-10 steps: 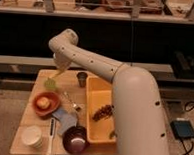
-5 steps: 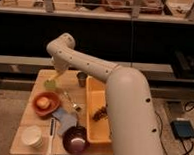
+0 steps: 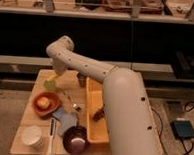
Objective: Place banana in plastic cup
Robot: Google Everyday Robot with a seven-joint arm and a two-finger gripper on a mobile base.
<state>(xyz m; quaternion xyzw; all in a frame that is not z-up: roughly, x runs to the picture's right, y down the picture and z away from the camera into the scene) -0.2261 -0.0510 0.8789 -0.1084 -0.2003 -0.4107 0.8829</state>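
1. Gripper (image 3: 57, 73) hangs at the far left corner of the wooden table (image 3: 23, 137), right over the plastic cup (image 3: 50, 84); its jaws are nearly shut.
2. Banana (image 3: 55, 77) shows as a pale yellow streak running down from the gripper to the cup's rim. I judge it is at the cup's mouth, but whether it is held or already resting inside I cannot tell.
3. To do this step well, I would keep the wrist centred over the cup, lower until the banana's tip is inside the rim, then let go and lift straight up so the light cup does not tip.
4. Metal cup (image 3: 81, 80) stands just right of the plastic cup, and the yellow tray (image 3: 90, 135) lies beyond it; I would avoid sweeping sideways toward either.
5. Orange bowl (image 3: 45, 103) sits nearer me, apart from the cup.
6. Writing, brands or labels: none that I can read anywhere on the table.
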